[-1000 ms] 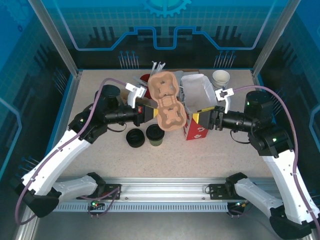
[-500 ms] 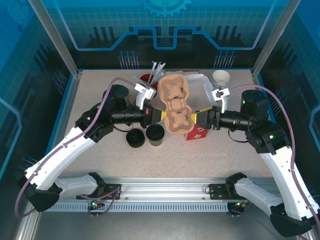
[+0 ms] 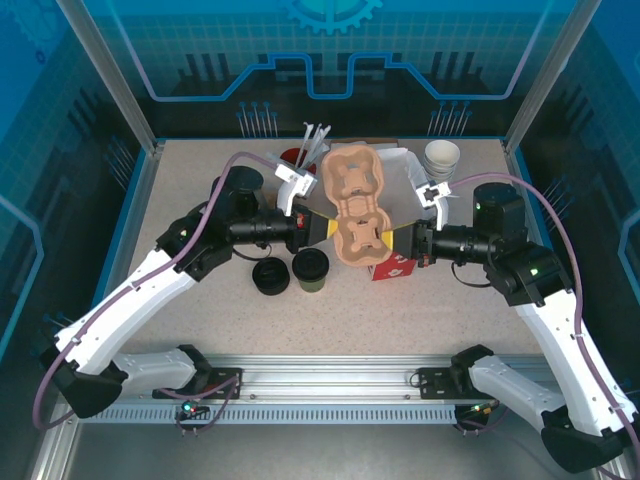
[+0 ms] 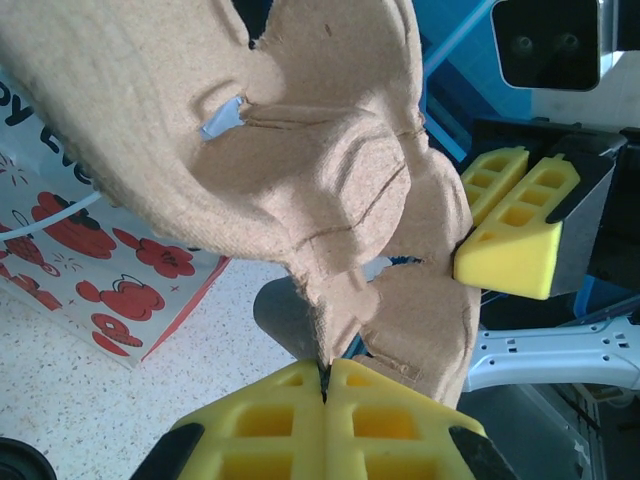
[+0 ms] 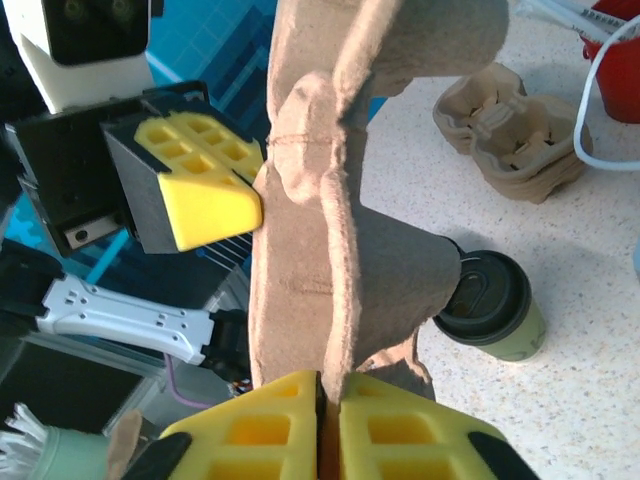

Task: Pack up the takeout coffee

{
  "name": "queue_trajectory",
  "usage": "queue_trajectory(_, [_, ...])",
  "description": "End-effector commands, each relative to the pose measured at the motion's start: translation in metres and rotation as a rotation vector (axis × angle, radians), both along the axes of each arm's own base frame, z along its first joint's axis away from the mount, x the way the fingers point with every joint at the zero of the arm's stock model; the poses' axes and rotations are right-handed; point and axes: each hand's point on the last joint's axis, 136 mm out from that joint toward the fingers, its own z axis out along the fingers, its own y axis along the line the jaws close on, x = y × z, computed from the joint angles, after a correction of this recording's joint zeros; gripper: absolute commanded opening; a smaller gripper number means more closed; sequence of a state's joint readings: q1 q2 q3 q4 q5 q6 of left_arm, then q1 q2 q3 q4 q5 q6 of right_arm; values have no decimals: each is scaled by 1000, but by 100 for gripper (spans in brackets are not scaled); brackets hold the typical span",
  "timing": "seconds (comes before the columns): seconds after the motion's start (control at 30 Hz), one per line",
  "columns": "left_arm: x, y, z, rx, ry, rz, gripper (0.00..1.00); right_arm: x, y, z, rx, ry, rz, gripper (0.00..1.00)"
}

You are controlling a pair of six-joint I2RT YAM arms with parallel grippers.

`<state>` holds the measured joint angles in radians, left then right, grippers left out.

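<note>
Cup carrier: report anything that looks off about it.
The cup carrier is held in mid-air, its opposite edges pinched by the left gripper and the right gripper, both shut. Its wells are empty: the takeout coffee stands on the table.

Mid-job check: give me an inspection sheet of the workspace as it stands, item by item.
Surface: speckled table; no spills seen.
Job's things: takeout coffee upright with its lid on, standing on the table beside the red-and-white bag; not packed yet.
Clutter: black ring next to the coffee; stack of cups at the far edge; spare carrier lying on the table.
Grippers: left gripper and right gripper, jaws shut on opposite edges of the cup carrier, which is held up and overlaps the bag in the top view.
Cables: purple cable arcs above the left arm; no snag seen.
Surroundings: blue enclosure panels; nothing seen intruding.
</note>
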<state>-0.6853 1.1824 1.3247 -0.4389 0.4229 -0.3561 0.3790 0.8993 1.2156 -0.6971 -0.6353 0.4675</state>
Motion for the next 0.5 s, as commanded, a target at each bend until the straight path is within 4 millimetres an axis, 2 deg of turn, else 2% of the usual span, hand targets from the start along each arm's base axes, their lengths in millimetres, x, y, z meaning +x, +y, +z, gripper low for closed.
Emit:
queue_trajectory(0.0, [0,-5,21,-30,-63,-18,0,-3,2,5,-5,-21,15,0])
queue_trajectory(0.1, [-4,-3,26,-15,-111,-41,31,0,-6,4,-35,-16,-35,0])
queue_trajectory(0.2, [-2,4,32,20,-179,-19,47,1,-11,5,-52,-2,-68,0])
queue_trajectory(0.33, [6,12,38,90,-262,15,54,3,-17,4,-72,45,-96,0])
queue_trajectory(0.47, [13,11,43,176,-332,-11,57,-1,-17,5,-92,114,-78,0])
